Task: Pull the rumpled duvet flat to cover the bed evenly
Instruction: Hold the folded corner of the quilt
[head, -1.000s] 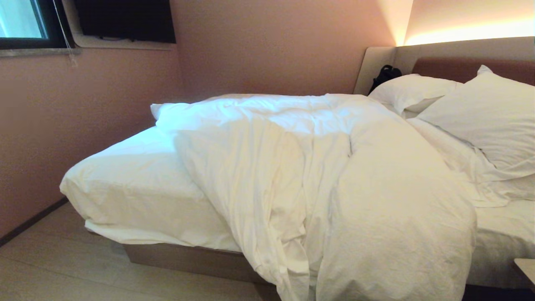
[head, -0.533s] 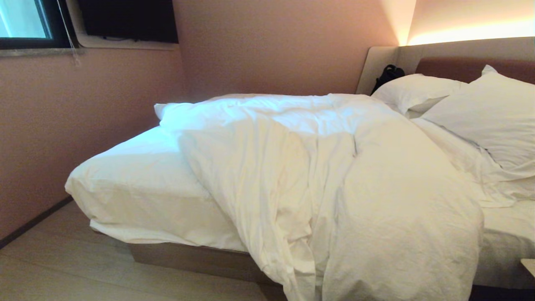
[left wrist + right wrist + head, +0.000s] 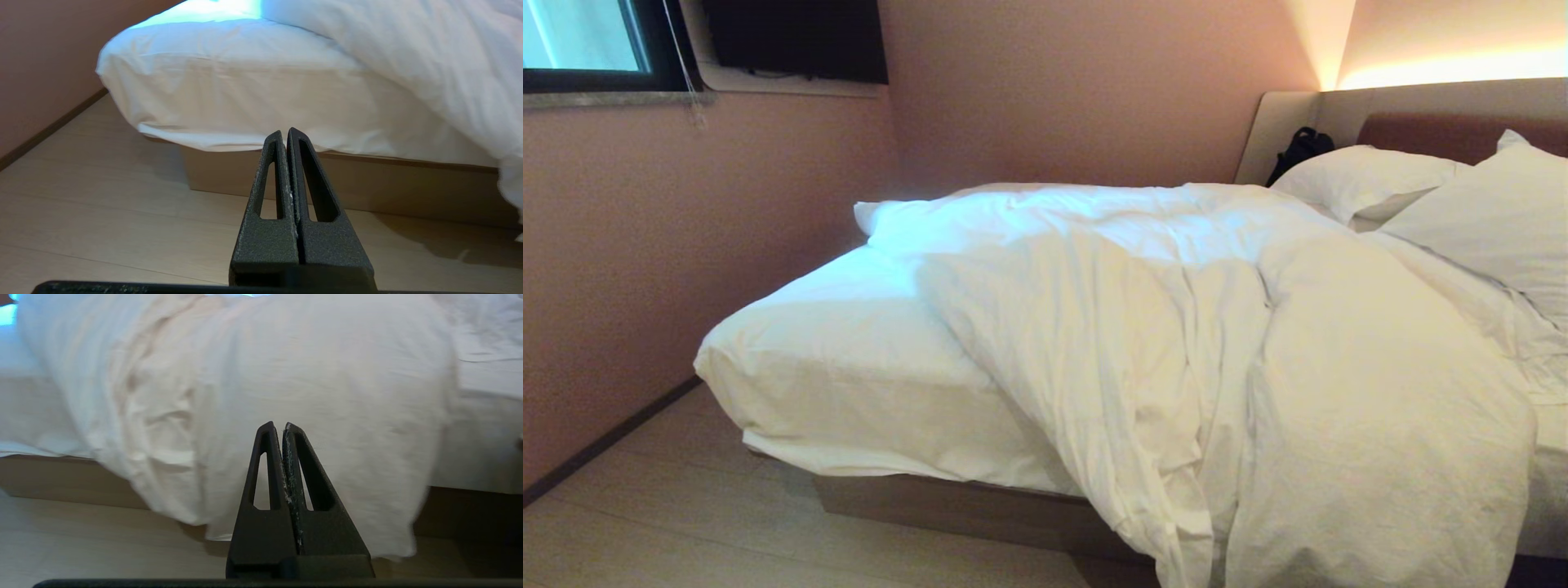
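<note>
Pink-walled room, rumpled duvet (image 3: 1258,367) heaped diagonally across bed (image 3: 849,384).

Warm glow above headboard (image 3: 1437,106); right wrist view blurred.

The head camera has swung left; the bed (image 3: 866,392) itself unmoved.

Bedroom (bed (image 3: 866,392), pillows (image 3: 1364,175))
</note>
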Controlling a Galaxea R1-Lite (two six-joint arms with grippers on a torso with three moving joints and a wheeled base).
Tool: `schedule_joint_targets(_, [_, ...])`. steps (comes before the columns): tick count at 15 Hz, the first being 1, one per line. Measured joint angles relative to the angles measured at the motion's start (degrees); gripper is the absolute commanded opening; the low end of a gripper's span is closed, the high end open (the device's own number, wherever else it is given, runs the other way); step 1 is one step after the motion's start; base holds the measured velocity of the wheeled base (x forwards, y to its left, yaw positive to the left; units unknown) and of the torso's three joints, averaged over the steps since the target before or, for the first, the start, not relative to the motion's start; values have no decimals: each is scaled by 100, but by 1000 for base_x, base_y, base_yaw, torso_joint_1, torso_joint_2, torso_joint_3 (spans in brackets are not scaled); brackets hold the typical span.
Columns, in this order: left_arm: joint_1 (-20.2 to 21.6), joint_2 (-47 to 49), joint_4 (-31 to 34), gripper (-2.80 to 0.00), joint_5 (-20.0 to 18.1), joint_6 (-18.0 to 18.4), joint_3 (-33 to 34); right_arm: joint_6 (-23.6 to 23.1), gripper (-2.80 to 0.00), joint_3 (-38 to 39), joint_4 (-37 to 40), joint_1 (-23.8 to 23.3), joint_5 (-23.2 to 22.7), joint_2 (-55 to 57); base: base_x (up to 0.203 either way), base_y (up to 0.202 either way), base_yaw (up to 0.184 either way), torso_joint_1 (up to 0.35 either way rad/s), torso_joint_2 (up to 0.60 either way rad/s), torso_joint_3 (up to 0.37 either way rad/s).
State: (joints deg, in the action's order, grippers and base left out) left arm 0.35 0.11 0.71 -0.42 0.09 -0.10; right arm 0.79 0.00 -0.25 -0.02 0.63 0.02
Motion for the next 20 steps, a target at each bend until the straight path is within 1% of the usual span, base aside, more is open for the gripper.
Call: schedule_joint_targets(20, [0,0,0,-280,-5,2,0,6,-280,0,0,2,-3,0,0,194,-1,1,3,3])
